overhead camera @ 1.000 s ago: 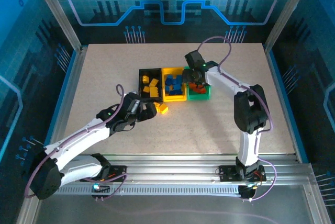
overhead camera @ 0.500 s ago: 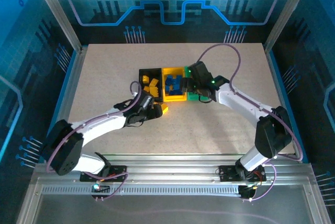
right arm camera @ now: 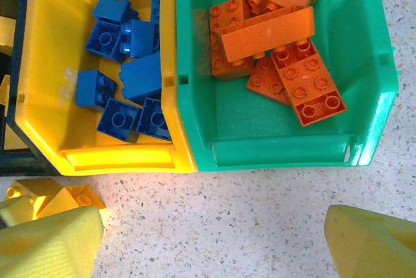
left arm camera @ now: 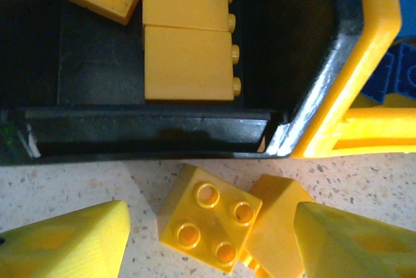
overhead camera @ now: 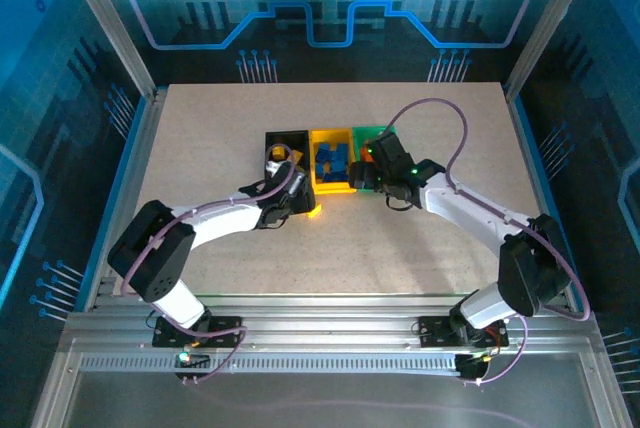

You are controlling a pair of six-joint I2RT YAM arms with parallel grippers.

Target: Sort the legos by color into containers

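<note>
Two yellow legos lie on the table just in front of the black bin [left arm camera: 149, 132]: a four-stud brick [left arm camera: 209, 216] and a second brick [left arm camera: 276, 223] touching it. My left gripper [left arm camera: 211, 242] is open and straddles both, its right finger [left arm camera: 354, 239] at the second brick. Other yellow legos [left arm camera: 188, 63] lie in the black bin. Blue legos [right arm camera: 127, 37] fill the yellow bin [right arm camera: 117, 158]; orange legos [right arm camera: 273, 31] lie in the green bin [right arm camera: 292, 151]. My right gripper [right arm camera: 211, 245] is open over bare table in front of the green bin.
The three bins [overhead camera: 333, 186] stand joined in a row mid-table. The left gripper [overhead camera: 298, 203] and right gripper [overhead camera: 372, 176] sit close together at their near side. The two loose yellow legos [right arm camera: 58, 197] lie near my right gripper's left finger [right arm camera: 52, 245].
My left arm has swung up to the black bin's front, over the loose yellow legos, and its jaws have narrowed. My right gripper has drawn back from the green bin to the table in front.
</note>
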